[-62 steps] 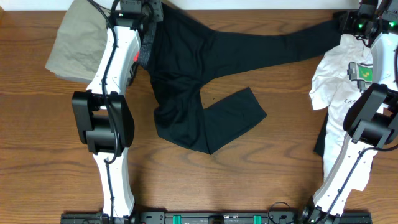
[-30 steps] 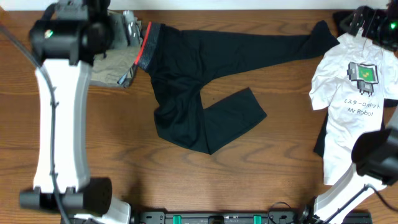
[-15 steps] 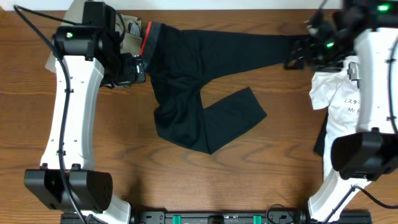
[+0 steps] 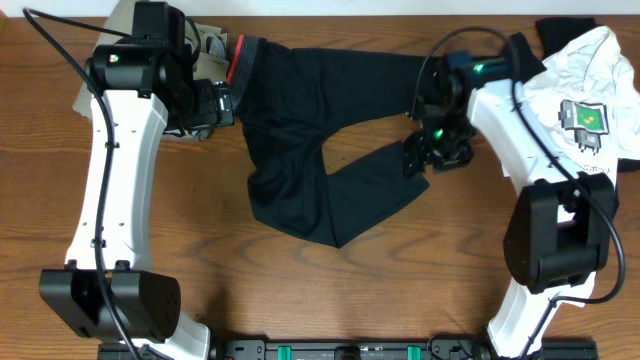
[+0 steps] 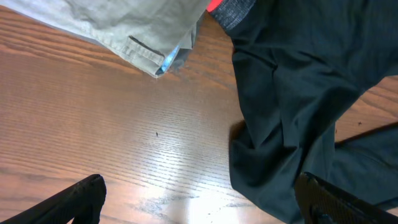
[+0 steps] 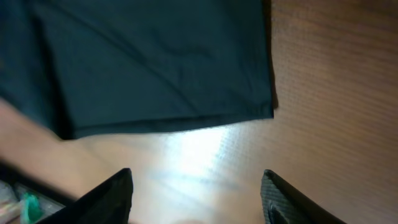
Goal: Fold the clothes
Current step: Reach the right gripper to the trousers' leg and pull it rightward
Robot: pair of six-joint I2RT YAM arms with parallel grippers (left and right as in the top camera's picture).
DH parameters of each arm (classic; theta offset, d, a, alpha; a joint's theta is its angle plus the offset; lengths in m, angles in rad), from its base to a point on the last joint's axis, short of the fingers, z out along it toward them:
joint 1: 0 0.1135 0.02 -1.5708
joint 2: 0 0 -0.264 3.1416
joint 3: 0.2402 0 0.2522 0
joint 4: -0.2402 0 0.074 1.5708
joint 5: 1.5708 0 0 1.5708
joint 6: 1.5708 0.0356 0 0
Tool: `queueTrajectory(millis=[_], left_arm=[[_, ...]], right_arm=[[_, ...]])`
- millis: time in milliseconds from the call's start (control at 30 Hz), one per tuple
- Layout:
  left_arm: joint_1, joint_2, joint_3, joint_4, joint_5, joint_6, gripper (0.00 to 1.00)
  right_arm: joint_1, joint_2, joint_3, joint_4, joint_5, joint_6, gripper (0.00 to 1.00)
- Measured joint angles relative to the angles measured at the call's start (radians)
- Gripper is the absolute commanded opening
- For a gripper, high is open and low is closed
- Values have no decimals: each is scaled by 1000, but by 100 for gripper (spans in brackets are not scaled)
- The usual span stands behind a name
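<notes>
One pair of black trousers (image 4: pixel 300 150) lies on the desk (image 4: pixel 400 280). Left claw (image 5: pixel 199 199) gapes empty beside them; right claw (image 6: pixel 196 196) gapes above a hem (image 6: pixel 168 124).

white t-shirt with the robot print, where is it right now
In the overhead view the white T-shirt lies crumpled at the far right corner of the table, right of the black trousers, with the right arm just left of it.

The clothes (image 4: pixel 300 130) lie mid-table (image 4: pixel 300 300) toward the far edge, another pair of trousers (image 5: pixel 112 22) just left, a T-shirt (image 4: pixel 585 70) far right.
</notes>
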Motion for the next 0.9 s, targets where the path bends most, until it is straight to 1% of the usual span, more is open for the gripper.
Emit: queueTrajectory(millis=[100,200,267,533,633,667,700,733,767,800,900], left_arm=[[0,0,0,0,0,2,98],[0,0,0,0,0,3,98],[0,0,0,1,0,3,98],[0,0,0,2,0,4,98],[0,0,0,2,0,4,98],[0,0,0,2,0,4,98],[0,0,0,2,0,4,98],[0,0,0,2,0,4,98],[0,0,0,2,0,4,98],[0,0,0,2,0,4,98],[0,0,0,2,0,4,98]], right_arm=[[20,0,-70,77,41,51,52],[41,0,-130,154,98,117,41],[49,0,-159,196,118,142,38],[57,-1,-278,350,170,241,38],[57,-16,-303,389,181,273,36],[57,-21,-310,399,182,280,34],[57,-26,-319,411,184,289,28],[57,-30,-325,421,187,294,18],[57,-34,-333,433,195,305,4],[56,-37,-337,443,200,314,1],[56,-39,-341,452,215,354,1]])
